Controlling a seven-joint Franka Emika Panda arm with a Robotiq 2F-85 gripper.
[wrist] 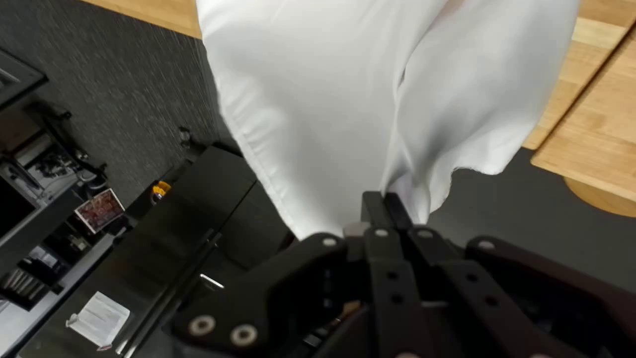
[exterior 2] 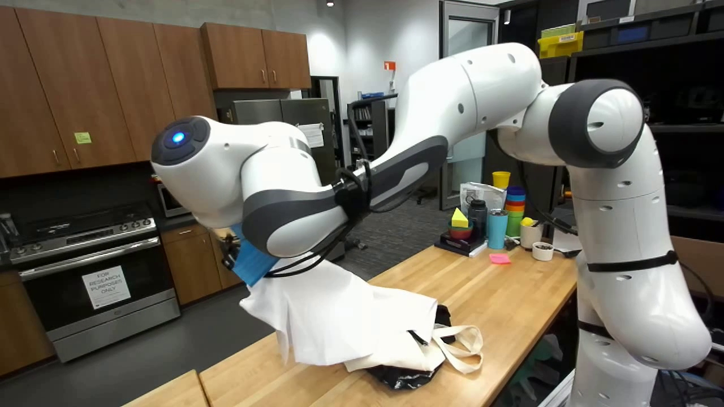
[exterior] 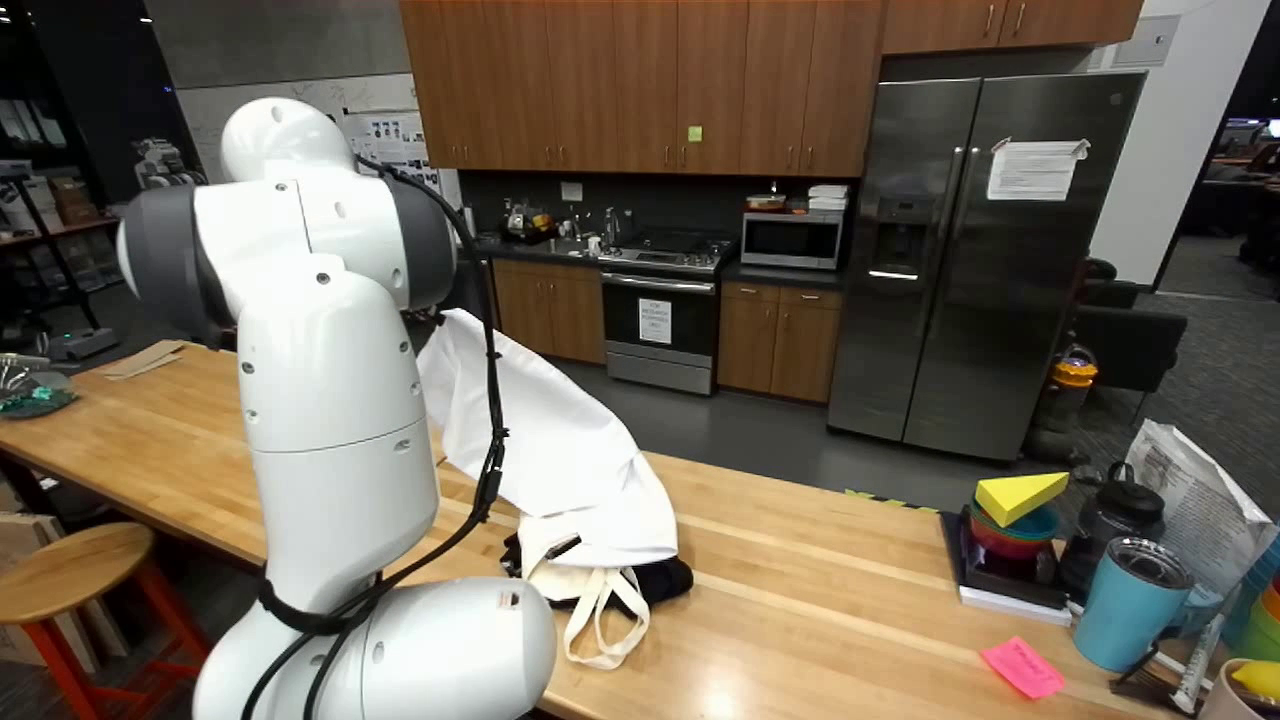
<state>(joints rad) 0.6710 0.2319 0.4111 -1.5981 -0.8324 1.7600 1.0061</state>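
Wrist view: a white cloth runs up to the tips of the gripper, whose 2 black fingers are pressed together on a gathered fold of it. In both exterior views the cloth slopes down from the end of the arm, and its lower end drapes over a cream tote bag on the wooden table. The tote's strap loops out onto the wood, and crumpled black material shows from under the bag; what that material is cannot be told. Well apart, farther along the table, a pink sticky note lies near a light-blue tumbler. A black bottle stands just beside the tumbler, and next to it a yellow wedge sits tilted on stacked bowls. Beyond the table, in an exterior view, stand a stainless-steel range with a paper sign on its door, a microwave near it, and a side-by-side refrigerator bearing another paper sheet. Beside the table is a wooden stool with orange legs.
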